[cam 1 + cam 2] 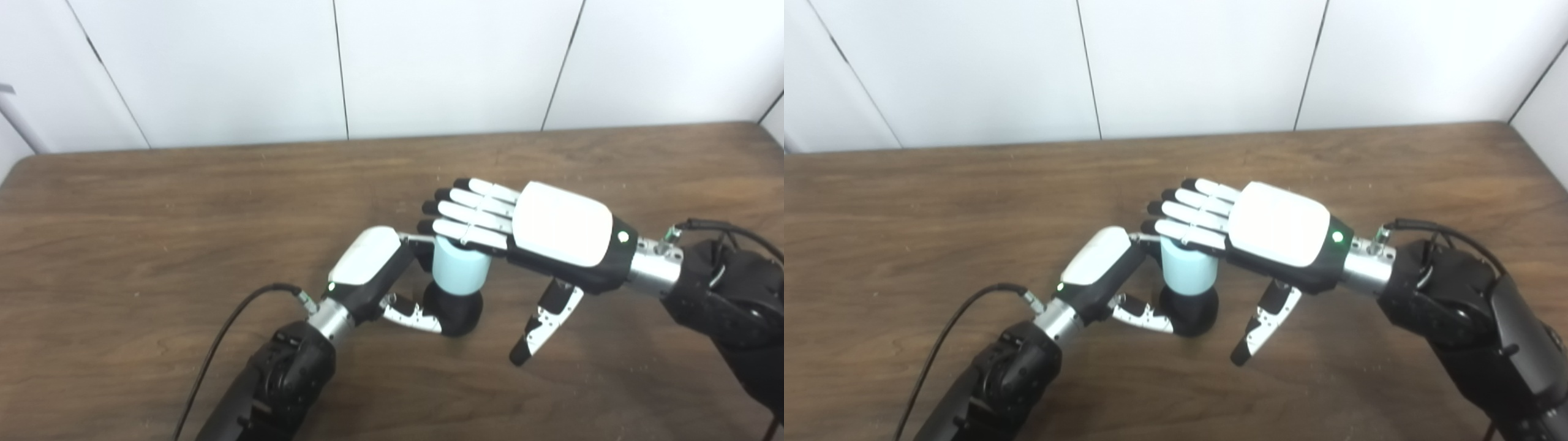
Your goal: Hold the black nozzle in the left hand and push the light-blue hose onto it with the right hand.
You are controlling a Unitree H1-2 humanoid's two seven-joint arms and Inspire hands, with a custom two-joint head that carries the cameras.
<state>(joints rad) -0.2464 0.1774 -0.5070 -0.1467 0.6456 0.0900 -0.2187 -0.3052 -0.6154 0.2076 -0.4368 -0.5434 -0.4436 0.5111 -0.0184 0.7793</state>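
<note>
On the grained brown wooden table (153, 214), the left hand (373, 263), with its glossy white shell over black, wraps its fingers and thumb around the rounded black nozzle (456, 312) standing upright near the table's middle. A short, smooth light-blue hose (459, 269), cylindrical in shape, sits upright on top of the nozzle. The right hand (551, 229) lies flat over the hose's top with its straight fingers (471, 211) spread, palm down, gripping nothing, thumb hanging downward clear of the hose.
</note>
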